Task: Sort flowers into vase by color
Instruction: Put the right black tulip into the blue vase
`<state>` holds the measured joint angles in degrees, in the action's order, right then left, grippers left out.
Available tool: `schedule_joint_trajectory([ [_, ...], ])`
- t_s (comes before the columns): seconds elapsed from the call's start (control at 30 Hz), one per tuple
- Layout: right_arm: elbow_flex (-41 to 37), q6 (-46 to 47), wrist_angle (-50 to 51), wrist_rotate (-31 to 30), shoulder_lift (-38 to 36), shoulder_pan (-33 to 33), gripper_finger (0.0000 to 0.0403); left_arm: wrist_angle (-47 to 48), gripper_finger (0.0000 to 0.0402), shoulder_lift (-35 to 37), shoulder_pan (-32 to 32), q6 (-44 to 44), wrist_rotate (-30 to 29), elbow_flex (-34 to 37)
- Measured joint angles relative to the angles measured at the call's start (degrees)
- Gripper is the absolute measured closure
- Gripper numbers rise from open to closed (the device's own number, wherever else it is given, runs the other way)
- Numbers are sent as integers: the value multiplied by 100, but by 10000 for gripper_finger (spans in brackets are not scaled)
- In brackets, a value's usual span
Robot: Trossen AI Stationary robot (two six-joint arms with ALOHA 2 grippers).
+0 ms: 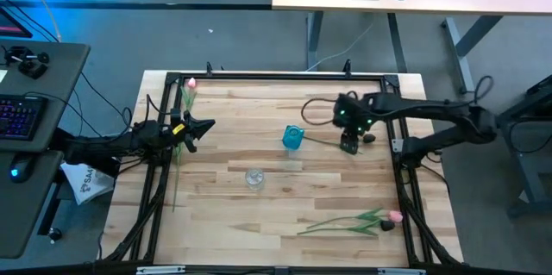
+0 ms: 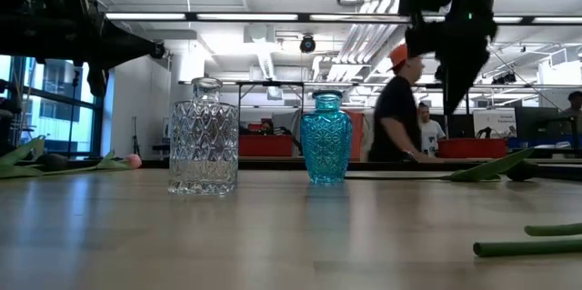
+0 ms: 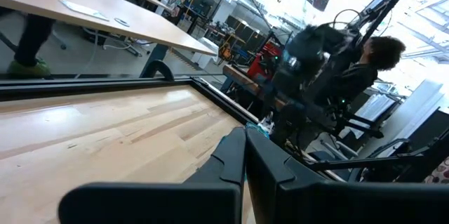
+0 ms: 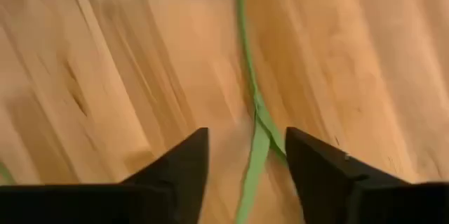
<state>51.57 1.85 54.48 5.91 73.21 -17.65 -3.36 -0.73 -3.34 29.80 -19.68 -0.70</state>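
A dark-headed tulip [image 1: 369, 138] lies flat on the table to the right of the blue vase [image 1: 293, 137]. My right gripper [image 1: 349, 144] hangs open above its stem [image 4: 247, 62], one finger on each side, well clear of the table in the low view [image 2: 452, 99]. One pink tulip [image 1: 190, 85] lies along the table's left edge. Another pink tulip [image 1: 392, 216] lies near the near right corner. I cannot make out a second dark tulip. The clear vase [image 1: 254, 177] stands upright near the table's middle. My left gripper [image 1: 207, 126] is shut and empty [image 3: 244, 136] at the left edge.
The blue vase [image 2: 326, 149] and the clear vase [image 2: 204, 137] stand upright a short way apart, with bare wood around them. A black frame [image 1: 276, 75] runs round the table. People stand in the room beyond the far edge.
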Motion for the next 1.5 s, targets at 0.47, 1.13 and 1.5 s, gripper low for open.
schedule_joint_trajectory([
  [0.47, -44, -1281, -670, -249, 1812, 4, 190, 0, 401, 0, 0, 0, -1, 0],
  [1.13, -55, -945, -197, -618, 1902, -43, 387, -1075, 402, 0, -1, 118, -571, 1],
  [1.5, -33, -4, -129, -1423, -277, -637, 399, -2659, 402, -538, -1, -912, -1067, -432],
])
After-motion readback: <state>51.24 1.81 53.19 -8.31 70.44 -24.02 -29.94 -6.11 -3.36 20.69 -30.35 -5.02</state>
